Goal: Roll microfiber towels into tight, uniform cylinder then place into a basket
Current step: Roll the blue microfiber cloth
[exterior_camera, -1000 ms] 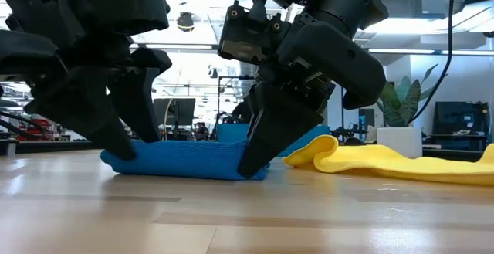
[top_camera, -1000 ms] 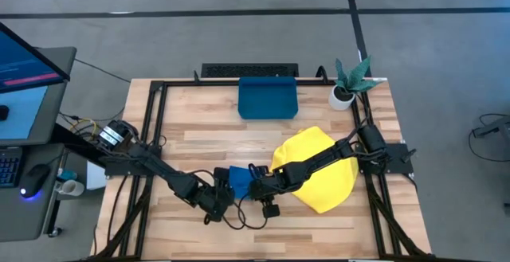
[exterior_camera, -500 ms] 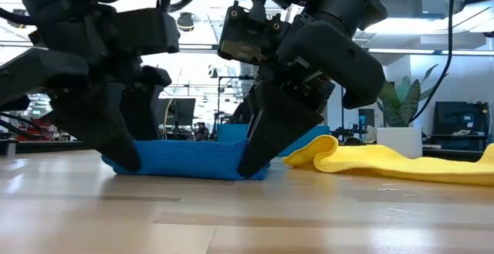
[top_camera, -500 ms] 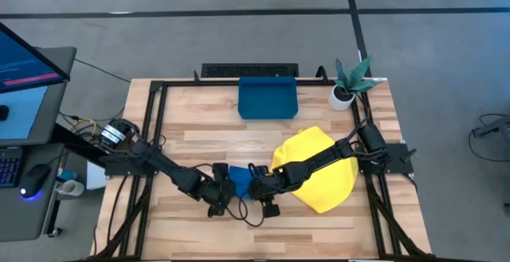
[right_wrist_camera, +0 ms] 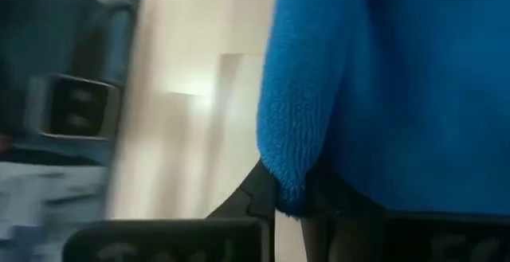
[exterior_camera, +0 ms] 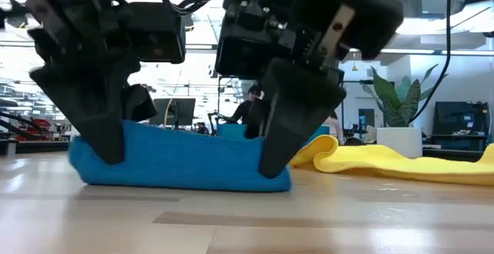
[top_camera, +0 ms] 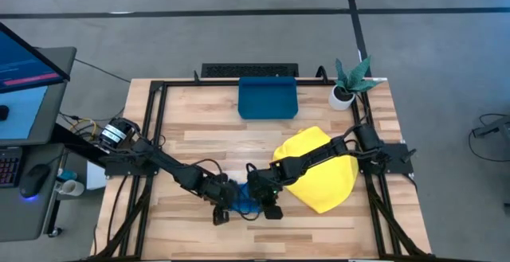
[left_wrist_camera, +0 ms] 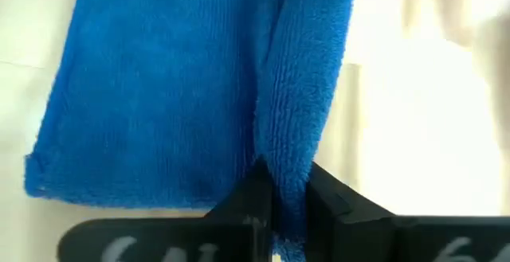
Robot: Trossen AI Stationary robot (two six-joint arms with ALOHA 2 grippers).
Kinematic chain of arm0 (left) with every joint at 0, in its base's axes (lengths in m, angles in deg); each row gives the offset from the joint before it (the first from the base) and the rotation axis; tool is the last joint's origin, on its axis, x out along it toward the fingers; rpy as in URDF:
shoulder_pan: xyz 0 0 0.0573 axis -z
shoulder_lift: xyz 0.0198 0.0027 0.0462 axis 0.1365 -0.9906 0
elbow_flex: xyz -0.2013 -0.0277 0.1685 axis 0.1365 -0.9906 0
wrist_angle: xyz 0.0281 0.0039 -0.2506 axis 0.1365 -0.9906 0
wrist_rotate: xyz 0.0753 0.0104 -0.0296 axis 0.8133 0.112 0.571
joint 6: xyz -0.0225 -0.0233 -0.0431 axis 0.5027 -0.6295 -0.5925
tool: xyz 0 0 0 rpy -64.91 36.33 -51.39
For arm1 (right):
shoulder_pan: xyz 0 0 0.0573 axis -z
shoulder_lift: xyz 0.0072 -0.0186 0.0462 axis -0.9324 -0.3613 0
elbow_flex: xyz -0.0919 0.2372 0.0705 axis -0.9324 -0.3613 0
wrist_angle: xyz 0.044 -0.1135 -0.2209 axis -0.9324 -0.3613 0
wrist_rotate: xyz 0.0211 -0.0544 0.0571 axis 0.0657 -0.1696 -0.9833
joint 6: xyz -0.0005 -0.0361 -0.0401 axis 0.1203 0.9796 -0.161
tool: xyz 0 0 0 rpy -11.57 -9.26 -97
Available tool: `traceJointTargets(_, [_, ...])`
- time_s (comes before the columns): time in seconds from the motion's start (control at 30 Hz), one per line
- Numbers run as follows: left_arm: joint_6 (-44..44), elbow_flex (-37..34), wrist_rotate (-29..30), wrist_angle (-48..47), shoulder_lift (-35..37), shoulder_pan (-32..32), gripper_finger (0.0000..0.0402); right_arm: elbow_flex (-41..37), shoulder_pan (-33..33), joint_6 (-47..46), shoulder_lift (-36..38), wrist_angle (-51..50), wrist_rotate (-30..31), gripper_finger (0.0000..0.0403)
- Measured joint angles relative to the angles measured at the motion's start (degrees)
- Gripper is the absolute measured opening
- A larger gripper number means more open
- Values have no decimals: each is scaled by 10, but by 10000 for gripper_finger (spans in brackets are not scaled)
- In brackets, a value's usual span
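The royal blue towel (exterior_camera: 181,161), folded into a short band, lies near the table's front edge between my two grippers. My left gripper (top_camera: 223,204) is shut on its left end, and my right gripper (top_camera: 263,200) is shut on its right end. The yellow towel (top_camera: 319,170) lies spread and rumpled on the right half of the table, under my right arm. The dark teal basket (top_camera: 268,97) stands at the far edge, in the middle. My left gripper pinches a raised fold (left_wrist_camera: 287,184) at the blue towel's left end between its two fingers, from above and pointing down. The towel's underside lies on the table. My right gripper pinches a rounded fold (right_wrist_camera: 291,184) at the towel's right end, also from above, several layers thick.
A small white pot with a green plant (top_camera: 344,87) stands at the far right corner. A black frame (top_camera: 151,134) runs along the table's sides. Bare wood lies between the basket and the towels.
My left gripper has gone right to the blue towel's left end and shut on it. Both grippers have then come toward the near edge, and the blue towel has slid with them.
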Motion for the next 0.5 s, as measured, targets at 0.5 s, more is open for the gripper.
traceJointTargets(0.5, [-14, -4, -60, -1, -1, 3, 139, -3, 41, -218, -7, -10, -78, 45])
